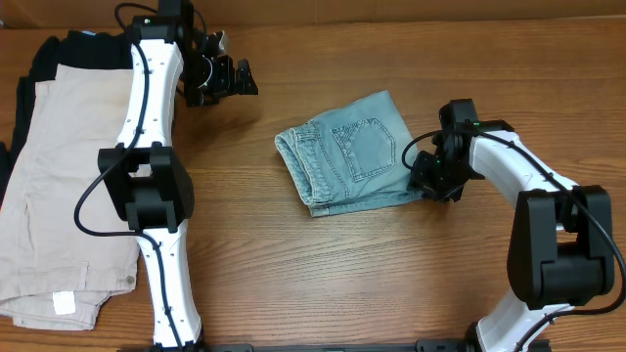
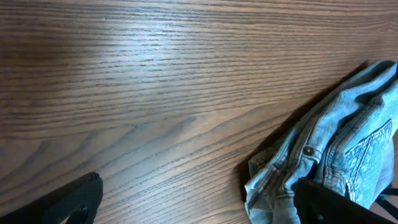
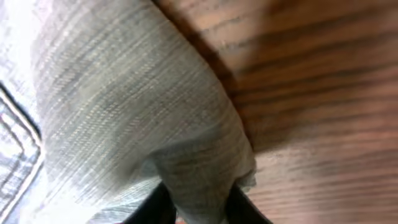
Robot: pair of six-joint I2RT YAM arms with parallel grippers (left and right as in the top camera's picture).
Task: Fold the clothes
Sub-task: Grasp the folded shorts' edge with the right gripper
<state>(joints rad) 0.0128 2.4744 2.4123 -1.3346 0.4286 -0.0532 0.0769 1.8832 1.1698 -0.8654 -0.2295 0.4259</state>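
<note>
Shorts (image 1: 350, 154) lie lengthwise left-right, waistband left, hem in right claw (image 1: 423, 177).

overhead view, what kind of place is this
Probably a robotics lab bench set up for laundry folding: a left arm and a right arm at a wood table, denim shorts between them, beige trousers piled aside.

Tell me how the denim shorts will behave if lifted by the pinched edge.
Likely floppy: the denim shorts bunch and crease where the right pincer pinches them. The folded layers would probably sag open. Coarse weave suggests little slipping.
</note>
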